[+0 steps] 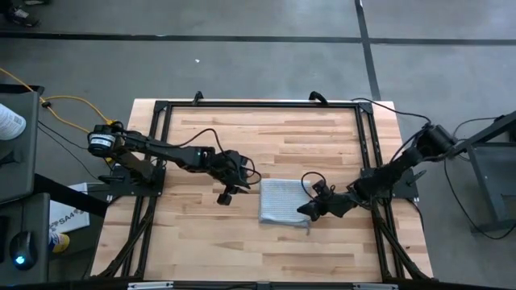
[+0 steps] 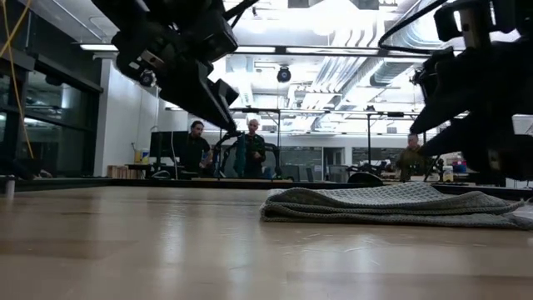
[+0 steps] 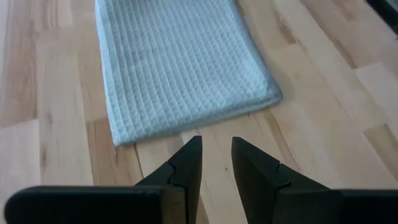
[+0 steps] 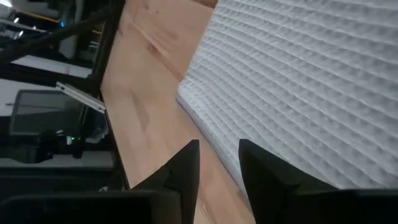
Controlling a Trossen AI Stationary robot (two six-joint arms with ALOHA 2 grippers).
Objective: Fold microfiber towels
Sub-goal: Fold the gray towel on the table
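Observation:
The light grey-blue microfiber towel [image 1: 284, 201] lies folded into a rectangle on the wooden table, right of centre. It lies flat in several layers in the low view [image 2: 400, 204]. My left gripper [image 1: 247, 184] hovers just off the towel's left edge, its fingers a little apart and empty [image 3: 216, 146]; the towel [image 3: 180, 62] lies ahead of them. My right gripper [image 1: 306, 211] hovers over the towel's near right corner, its fingers a little apart [image 4: 219, 149] above the towel's edge [image 4: 298, 81]. Neither gripper touches the towel.
A black metal frame [image 1: 258, 105] runs around the tabletop, with rails down both sides. Bare wood [image 1: 234, 250] lies near the front edge and at the far side. People [image 2: 250, 150] stand in the room well behind the table.

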